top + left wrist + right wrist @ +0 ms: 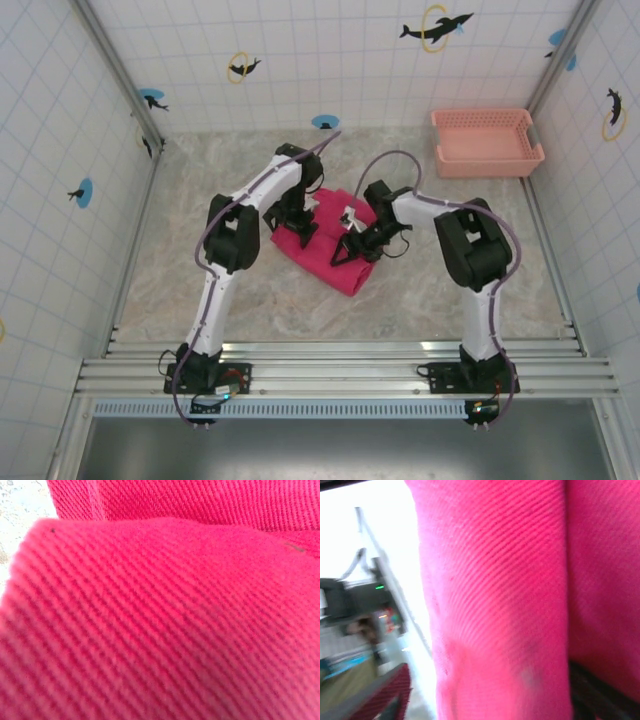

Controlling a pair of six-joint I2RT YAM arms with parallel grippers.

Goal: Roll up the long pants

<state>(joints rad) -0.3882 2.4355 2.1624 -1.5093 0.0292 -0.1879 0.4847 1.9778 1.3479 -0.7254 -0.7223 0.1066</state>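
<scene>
The long pants (338, 265) lie as a compact magenta-red bundle in the middle of the table. My left gripper (300, 226) presses into the bundle's upper left part and my right gripper (350, 245) into its middle, close together. In the left wrist view a raised fold of the pants (165, 620) lies right against the lens, over a lower layer, hiding the fingers. In the right wrist view a lifted flap of the pants (495, 595) hangs in front of the lens and leaves the fingers showing at both lower corners. Both grippers are open.
A salmon-pink lattice basket (487, 142) stands at the back right corner. Tiled walls enclose the marble tabletop (200, 280) on three sides. A metal rail (340, 365) with the arm bases runs along the near edge.
</scene>
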